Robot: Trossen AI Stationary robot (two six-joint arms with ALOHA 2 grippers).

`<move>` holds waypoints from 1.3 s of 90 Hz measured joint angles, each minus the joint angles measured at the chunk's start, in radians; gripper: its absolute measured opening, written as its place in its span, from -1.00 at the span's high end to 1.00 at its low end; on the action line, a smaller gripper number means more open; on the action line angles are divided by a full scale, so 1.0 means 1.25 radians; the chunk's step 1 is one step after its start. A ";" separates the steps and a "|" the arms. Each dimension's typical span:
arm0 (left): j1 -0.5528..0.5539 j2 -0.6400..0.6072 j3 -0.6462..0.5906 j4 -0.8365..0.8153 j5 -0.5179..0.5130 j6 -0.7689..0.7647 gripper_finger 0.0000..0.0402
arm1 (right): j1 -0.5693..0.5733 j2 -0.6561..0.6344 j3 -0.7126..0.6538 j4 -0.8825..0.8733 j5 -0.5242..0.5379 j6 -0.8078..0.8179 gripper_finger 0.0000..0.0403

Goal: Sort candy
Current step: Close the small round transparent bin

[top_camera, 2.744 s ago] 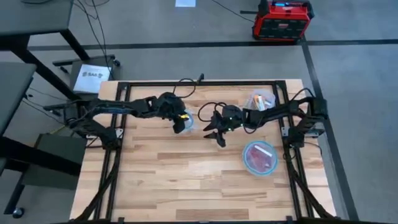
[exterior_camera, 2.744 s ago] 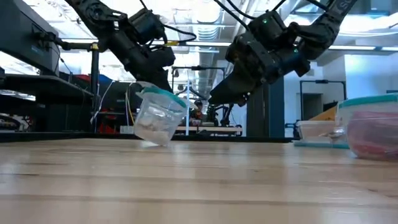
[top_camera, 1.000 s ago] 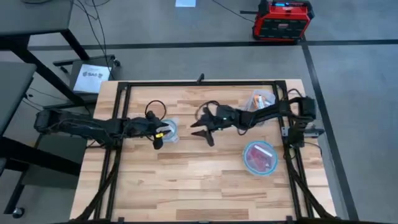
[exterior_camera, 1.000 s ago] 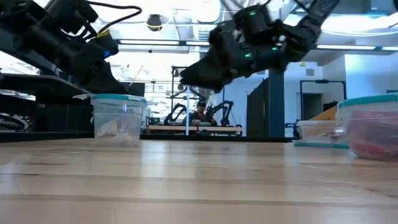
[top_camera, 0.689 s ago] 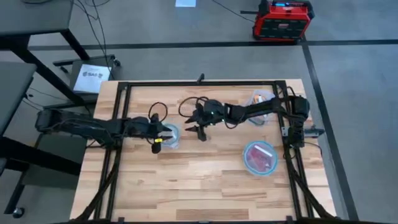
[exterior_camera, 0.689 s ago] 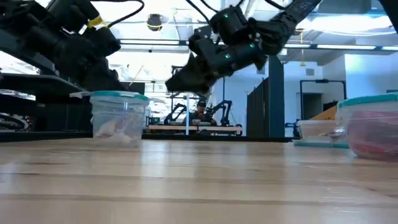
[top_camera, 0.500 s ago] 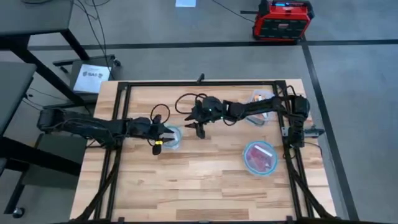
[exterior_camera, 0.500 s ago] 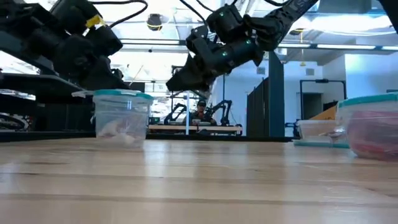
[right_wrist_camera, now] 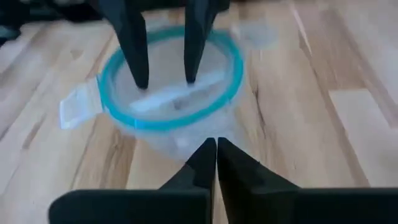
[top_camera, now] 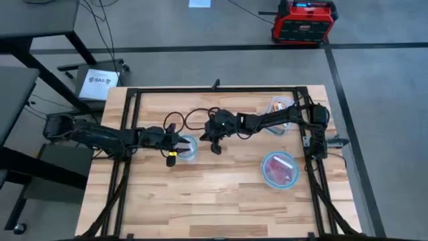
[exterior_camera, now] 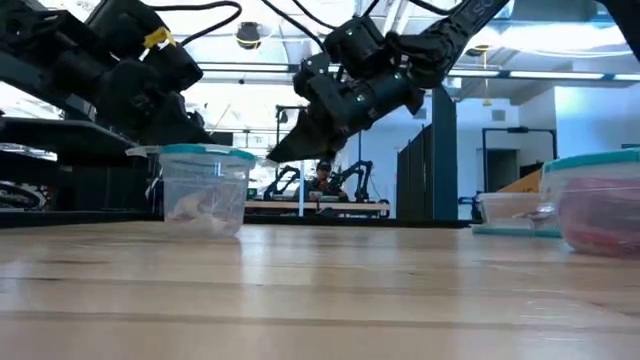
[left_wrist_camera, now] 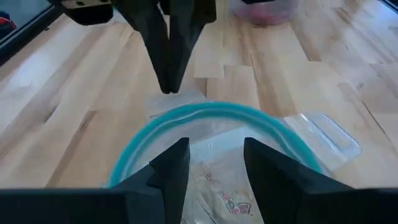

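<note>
Pale silvery-white wrapped candy (right_wrist_camera: pixel 177 98) is laid crosswise in clear blue-rimmed container (top_camera: pixel 188 146) | left gripper (top_camera: pixel 175 144) is spread, empty | right gripper (top_camera: pixel 215 146) is closed, empty

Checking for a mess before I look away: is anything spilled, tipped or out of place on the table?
Nothing stands out. All three tubs, one at the open left gripper, the far right one and the near right one, stand upright. Candy shows only inside them, none loose on the table.

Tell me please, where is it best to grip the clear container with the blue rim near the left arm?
Probably on the container rim, from above: it stands upright with its clear lid on. The left pincer already straddles that rim.
</note>
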 joint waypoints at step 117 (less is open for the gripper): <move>-0.004 0.123 0.005 0.098 -0.023 0.004 0.39 | 0.020 0.114 0.131 -0.083 -0.100 0.060 1.00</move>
